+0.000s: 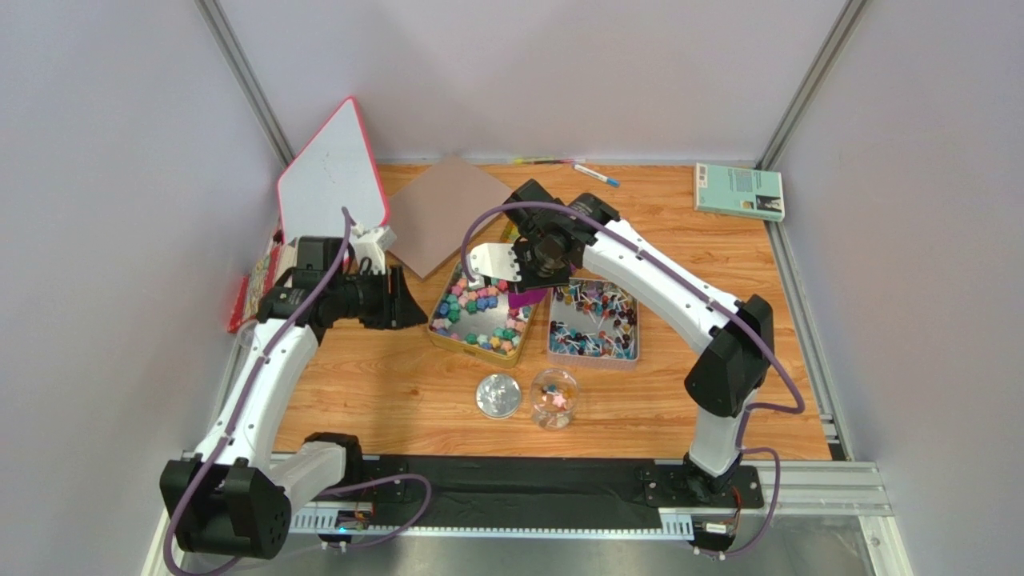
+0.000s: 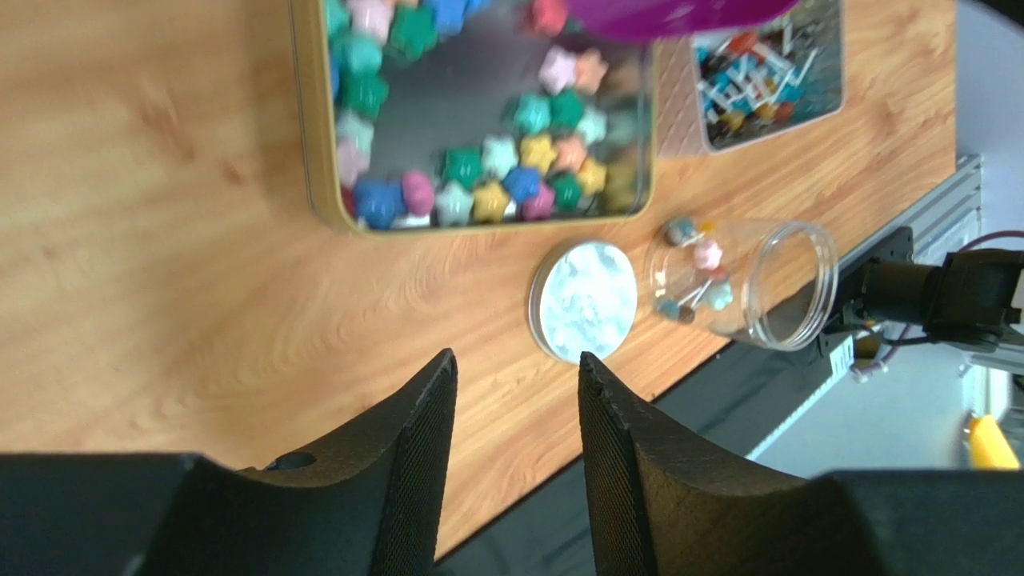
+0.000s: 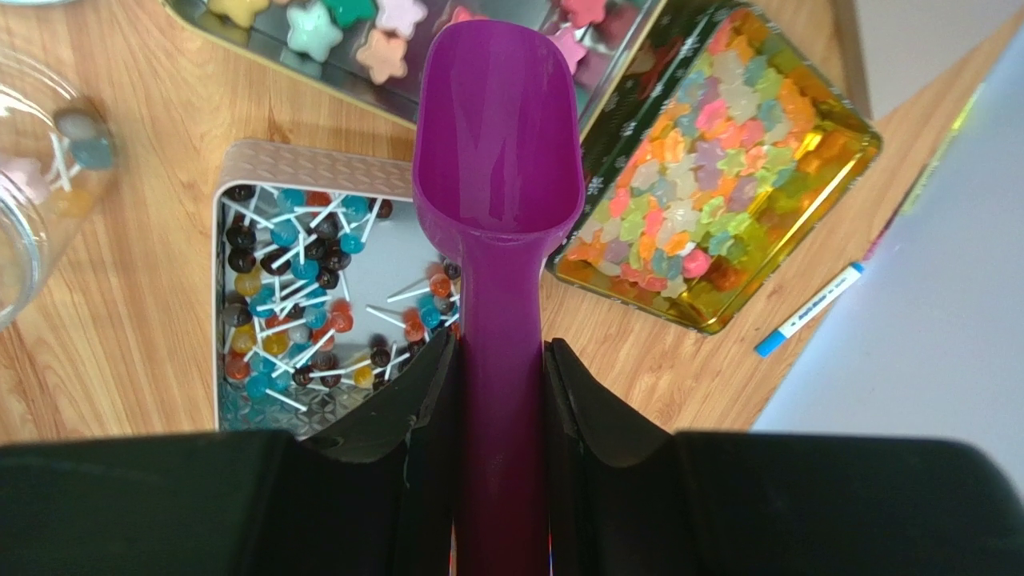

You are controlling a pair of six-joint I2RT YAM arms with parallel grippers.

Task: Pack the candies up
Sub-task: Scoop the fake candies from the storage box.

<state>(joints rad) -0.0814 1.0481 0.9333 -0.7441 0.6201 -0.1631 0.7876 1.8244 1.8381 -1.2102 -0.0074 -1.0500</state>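
While the desk (image 1: 361,384) carries everything, the right gripper (image 3: 495,366) is clamped on the handle of a purple scoop (image 3: 495,132), bowl poised over the tins. The left gripper (image 2: 515,396) hangs above bare wood, jaws apart, holding nothing! Star-shaped candies (image 2: 481,168) ring the gold-rimmed tin (image 1: 475,347), and lollipops (image 3: 301,312) fill the grey tin (image 1: 595,359) just beside it. Nearer the arms, a clear jar (image 2: 799,288) holds a few candies, its round lid (image 2: 584,301) lying right next to it.
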